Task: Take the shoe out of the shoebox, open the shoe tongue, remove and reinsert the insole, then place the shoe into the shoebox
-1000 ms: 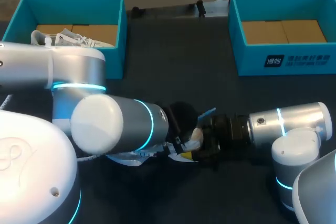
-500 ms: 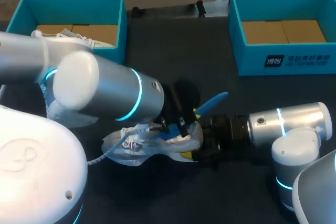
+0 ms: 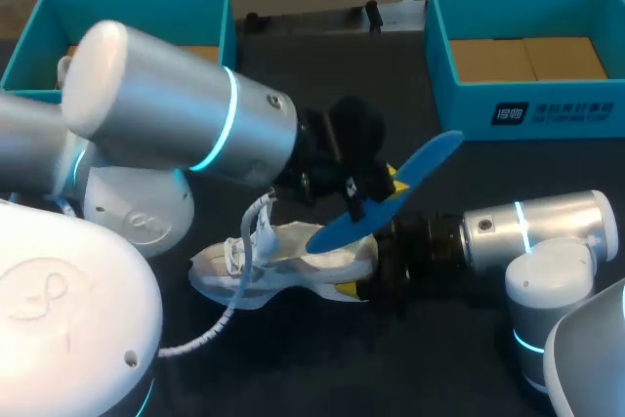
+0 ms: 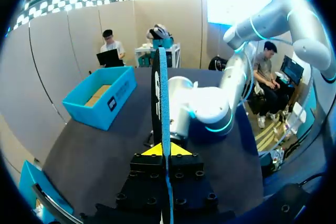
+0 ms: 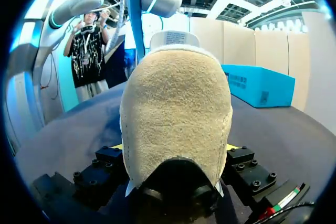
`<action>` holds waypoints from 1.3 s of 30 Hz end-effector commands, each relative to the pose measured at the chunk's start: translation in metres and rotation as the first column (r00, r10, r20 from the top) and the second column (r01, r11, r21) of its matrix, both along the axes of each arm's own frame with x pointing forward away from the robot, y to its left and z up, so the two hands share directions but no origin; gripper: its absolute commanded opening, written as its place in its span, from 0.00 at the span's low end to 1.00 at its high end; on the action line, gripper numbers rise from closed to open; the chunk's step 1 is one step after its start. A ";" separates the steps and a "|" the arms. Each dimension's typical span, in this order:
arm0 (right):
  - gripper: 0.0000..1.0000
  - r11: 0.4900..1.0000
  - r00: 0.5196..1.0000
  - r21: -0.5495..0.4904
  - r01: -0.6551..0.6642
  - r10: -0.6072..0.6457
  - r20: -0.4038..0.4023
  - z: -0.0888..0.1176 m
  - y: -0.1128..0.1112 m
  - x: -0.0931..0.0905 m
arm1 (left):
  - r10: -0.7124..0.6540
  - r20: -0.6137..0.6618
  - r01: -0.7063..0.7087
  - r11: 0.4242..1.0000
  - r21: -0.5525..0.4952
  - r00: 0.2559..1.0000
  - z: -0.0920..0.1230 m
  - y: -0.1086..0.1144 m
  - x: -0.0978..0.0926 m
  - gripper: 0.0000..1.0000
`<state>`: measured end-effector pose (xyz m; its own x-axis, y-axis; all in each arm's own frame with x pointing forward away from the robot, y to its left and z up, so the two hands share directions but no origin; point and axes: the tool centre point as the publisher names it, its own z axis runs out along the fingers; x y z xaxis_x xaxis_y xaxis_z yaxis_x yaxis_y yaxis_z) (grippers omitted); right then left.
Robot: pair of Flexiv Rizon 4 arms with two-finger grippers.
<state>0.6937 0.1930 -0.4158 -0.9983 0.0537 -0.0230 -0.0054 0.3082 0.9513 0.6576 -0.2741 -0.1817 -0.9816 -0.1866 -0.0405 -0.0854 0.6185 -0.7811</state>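
- The left claw (image 3: 369, 190) is clenched on a blue insole (image 3: 391, 197). In the left wrist view the insole stands edge-on, pinched between the two yellow tips.
- The insole is held in the air above the shoe, slanting up from near the shoe's opening toward the right shoebox. One face is bright blue and the other is dark, with a small pale mark too blurred to read.
- The right claw (image 5: 176, 148) grasps the white shoe (image 3: 283, 261) at its heel. In the right wrist view the tan suede heel fills the space between the fingers, with slivers of yellow tip showing at both sides.
- Beyond the top of the heel a white tag (image 5: 175, 38) carries fine print too small to make out.
- The shoe lies on the dark tabletop (image 3: 322, 75), out of both boxes, its toe pointing toward the left arm (image 3: 166, 114) and its heel toward the right arm (image 3: 537, 227).
- A white spiral-wrapped cable trails from the left claw over the tabletop toward the robot's base.
- The right shoebox (image 3: 527, 109) is teal with a brown cardboard floor and sits at the far right, well apart from the shoe. Its front wall bears a white printed logo with lines of small characters.
- The left shoebox (image 3: 210, 17), also teal, sits at the far left, partly hidden behind the left arm.
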 end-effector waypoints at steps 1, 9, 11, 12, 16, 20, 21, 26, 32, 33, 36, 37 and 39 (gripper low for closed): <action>0.00 1.000 1.000 -0.005 0.002 -0.002 0.000 0.001 0.002 -0.001 | -0.139 -0.095 0.137 0.990 -0.025 0.986 0.036 0.023 -0.007 0.00; 0.00 1.000 1.000 -0.005 0.002 -0.002 0.000 0.001 0.002 -0.001 | -0.176 -0.068 0.171 0.982 -0.080 0.982 0.077 0.033 -0.011 0.00; 0.00 1.000 1.000 -0.005 0.002 -0.002 0.000 0.001 0.002 -0.001 | -0.173 -0.052 0.168 0.982 -0.091 0.984 0.088 0.038 -0.012 0.00; 0.00 1.000 1.000 -0.005 0.002 -0.002 0.000 0.001 0.002 -0.001 | -0.175 -0.046 0.170 0.981 -0.098 0.984 0.093 0.041 -0.011 0.00; 0.00 1.000 1.000 -0.005 0.002 -0.002 0.000 0.001 0.002 -0.001 | -0.158 -0.027 0.153 0.979 -0.132 0.987 0.113 0.051 -0.008 0.00; 0.00 1.000 1.000 -0.005 0.002 -0.002 0.000 0.001 0.002 -0.001 | -0.182 -0.019 0.176 0.971 -0.161 0.983 0.130 0.063 -0.002 0.00; 0.00 1.000 1.000 -0.005 0.002 -0.002 0.000 0.001 0.002 -0.001 | -0.175 -0.022 0.168 0.970 -0.176 0.984 0.134 0.073 0.001 0.00; 0.00 1.000 1.000 -0.005 0.002 -0.002 0.000 0.001 0.002 -0.001 | -0.181 -0.029 0.172 0.967 -0.188 0.983 0.135 0.078 0.004 0.00; 0.00 1.000 1.000 -0.005 0.002 -0.002 0.000 0.001 0.002 -0.001 | -0.181 -0.029 0.172 0.967 -0.188 0.983 0.135 0.078 0.004 0.00; 0.00 1.000 1.000 -0.005 0.002 -0.002 0.000 0.001 0.002 -0.001 | -0.181 -0.029 0.172 0.967 -0.188 0.983 0.135 0.078 0.004 0.00; 0.00 1.000 1.000 -0.005 0.002 -0.002 0.000 0.001 0.002 -0.001 | -0.181 -0.029 0.172 0.967 -0.188 0.983 0.135 0.078 0.004 0.00; 0.00 1.000 1.000 -0.005 0.002 -0.002 0.000 0.001 0.002 -0.001 | -0.181 -0.029 0.172 0.967 -0.188 0.983 0.135 0.078 0.004 0.00; 0.00 1.000 1.000 -0.005 0.002 -0.002 0.000 0.001 0.002 -0.001 | -0.181 -0.029 0.172 0.967 -0.188 0.983 0.135 0.078 0.004 0.00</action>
<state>0.6937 0.1930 -0.4159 -0.9983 0.0537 -0.0230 -0.0053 0.3083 0.9513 0.6658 -0.2060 -0.0480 -0.9996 -0.0100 0.0264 -0.0280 0.4761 -0.8789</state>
